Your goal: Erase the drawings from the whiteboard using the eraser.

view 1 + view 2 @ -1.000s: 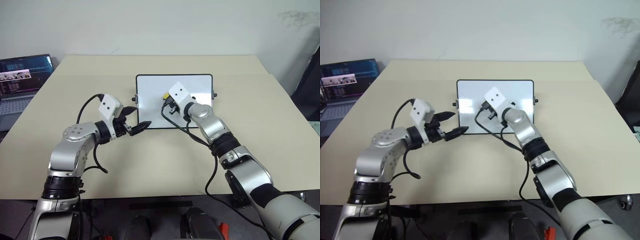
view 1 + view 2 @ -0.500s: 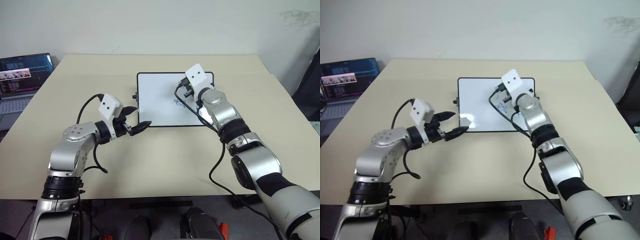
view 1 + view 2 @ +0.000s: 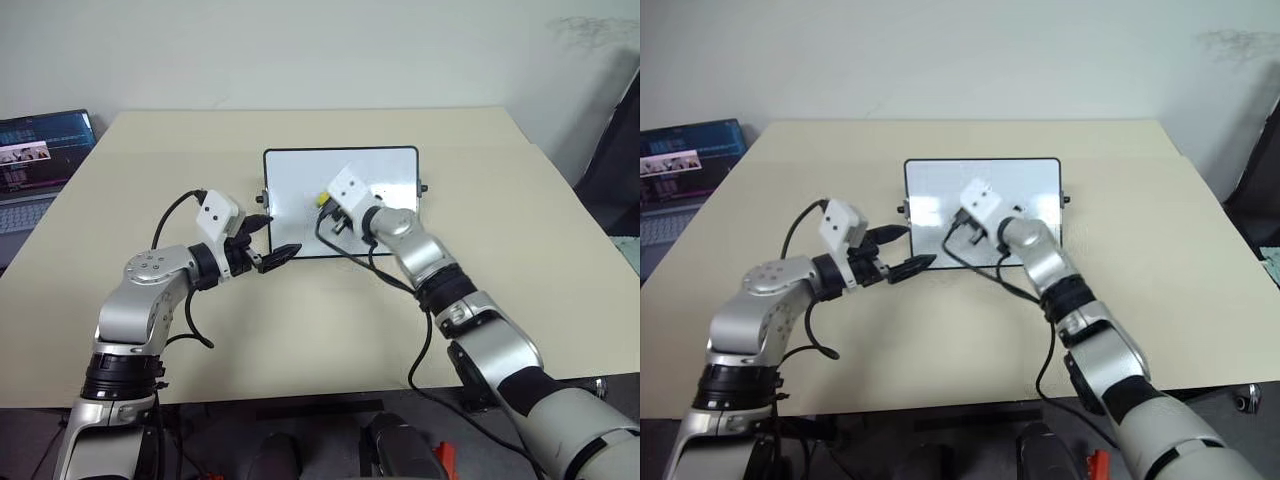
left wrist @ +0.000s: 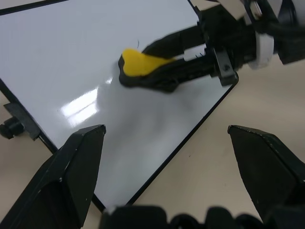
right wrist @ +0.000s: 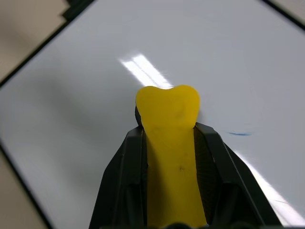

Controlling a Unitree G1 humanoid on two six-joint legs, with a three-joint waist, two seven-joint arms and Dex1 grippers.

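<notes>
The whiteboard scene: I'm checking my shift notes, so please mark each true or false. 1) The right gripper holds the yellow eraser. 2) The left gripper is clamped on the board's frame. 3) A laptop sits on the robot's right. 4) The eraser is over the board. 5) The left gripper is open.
1) True: the right gripper is shut on the eraser.
2) False: the left gripper hangs near the whiteboard corner, gripping nothing.
3) False: the laptop is on the robot's left.
4) True.
5) True.
</notes>
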